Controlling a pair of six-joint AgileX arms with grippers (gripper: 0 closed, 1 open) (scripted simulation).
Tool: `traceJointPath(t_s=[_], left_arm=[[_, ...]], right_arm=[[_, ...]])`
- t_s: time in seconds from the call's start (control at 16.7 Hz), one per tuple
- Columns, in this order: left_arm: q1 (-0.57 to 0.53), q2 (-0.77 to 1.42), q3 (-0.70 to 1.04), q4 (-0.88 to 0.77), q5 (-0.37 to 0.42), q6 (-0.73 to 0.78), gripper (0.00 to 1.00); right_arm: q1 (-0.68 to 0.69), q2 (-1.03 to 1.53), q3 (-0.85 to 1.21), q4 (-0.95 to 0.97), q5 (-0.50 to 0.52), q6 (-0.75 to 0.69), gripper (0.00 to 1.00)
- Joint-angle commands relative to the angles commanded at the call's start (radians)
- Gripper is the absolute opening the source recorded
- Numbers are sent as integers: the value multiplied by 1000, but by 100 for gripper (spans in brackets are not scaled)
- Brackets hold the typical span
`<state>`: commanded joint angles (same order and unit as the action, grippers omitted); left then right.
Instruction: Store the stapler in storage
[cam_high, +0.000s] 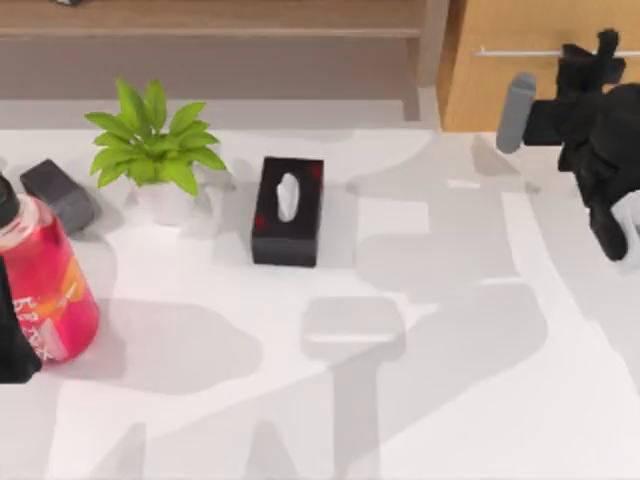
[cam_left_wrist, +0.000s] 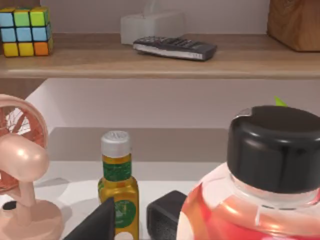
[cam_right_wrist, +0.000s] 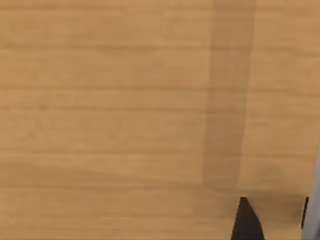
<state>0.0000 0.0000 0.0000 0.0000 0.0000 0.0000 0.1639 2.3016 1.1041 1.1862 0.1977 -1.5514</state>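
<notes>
One stapler, the dark grey block, sits on the surface at far left, just behind one red bottle and beside one potted plant. One black tissue box stands near the middle. The left hand is by the bottle; can't tell its grip. The one drawer is top right, looks closed, and the right hand is up at its silver handle. Can't tell if that one's gripping either.

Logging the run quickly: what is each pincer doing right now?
Left pincer: low beside the red bottle at the table's left edge; state cannot be told.
Right pincer: up at the drawer by its handle; state cannot be told.
</notes>
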Motion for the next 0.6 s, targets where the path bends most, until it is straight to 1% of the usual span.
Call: traceJointPath(t_s=[0.36, 0.42, 0.6], left_arm=[[0, 0, 0, 0, 0, 0, 100], [0, 0, 0, 0, 0, 0, 100], [0, 0, 0, 0, 0, 0, 100]], right_arm=[[0, 0, 0, 0, 0, 0, 98], [0, 0, 0, 0, 0, 0, 100], [0, 0, 0, 0, 0, 0, 100]])
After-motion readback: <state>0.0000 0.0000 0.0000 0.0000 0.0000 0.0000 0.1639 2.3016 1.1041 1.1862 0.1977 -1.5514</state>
